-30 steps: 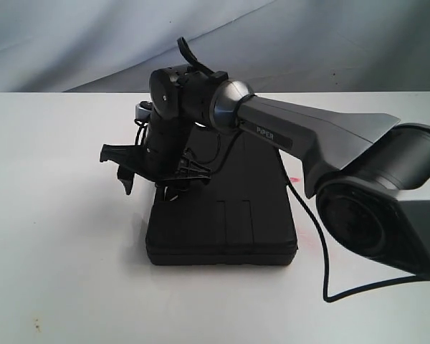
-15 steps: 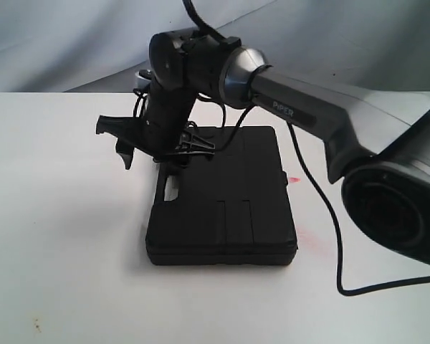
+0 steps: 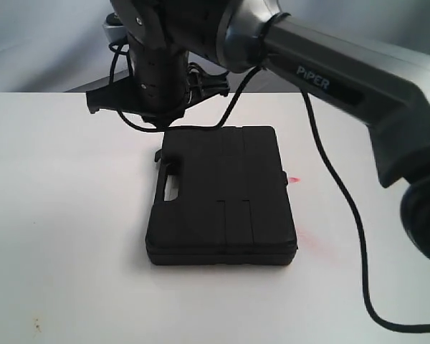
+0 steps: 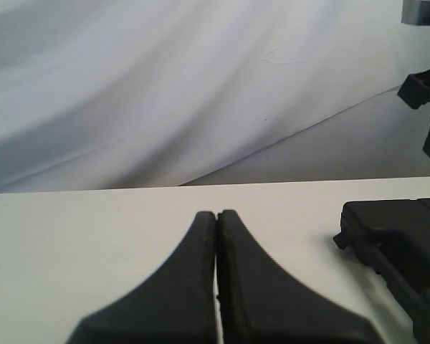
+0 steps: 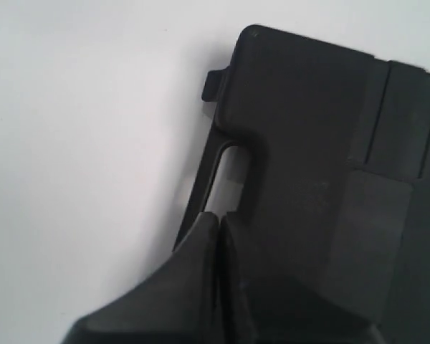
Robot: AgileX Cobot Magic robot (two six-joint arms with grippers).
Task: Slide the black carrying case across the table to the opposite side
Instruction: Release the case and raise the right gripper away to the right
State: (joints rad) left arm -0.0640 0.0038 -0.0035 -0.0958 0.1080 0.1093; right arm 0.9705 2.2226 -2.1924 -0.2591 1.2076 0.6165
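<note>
Black right arm: reaches in from the right of the exterior view and across the middle. Its wrist hangs above the far left corner of the case.
Right gripper: points down, jaws pressed together on nothing. In the wrist view its tips lie over one end of the handle slot.
Left gripper: jaws closed flat against each other, empty, well above the bare table. The case is near it but apart.
Lettering: PIPER in white capitals on the arm's grey forearm link.
Case position: flat on the white table, about the middle of the exterior view.
Case heading: the long axis appears to run from near to far. The handle side faces left.
Black cable: drops from the wrist and passes right of the case.
Table marking: a small red mark just beside the case's right edge.
</note>
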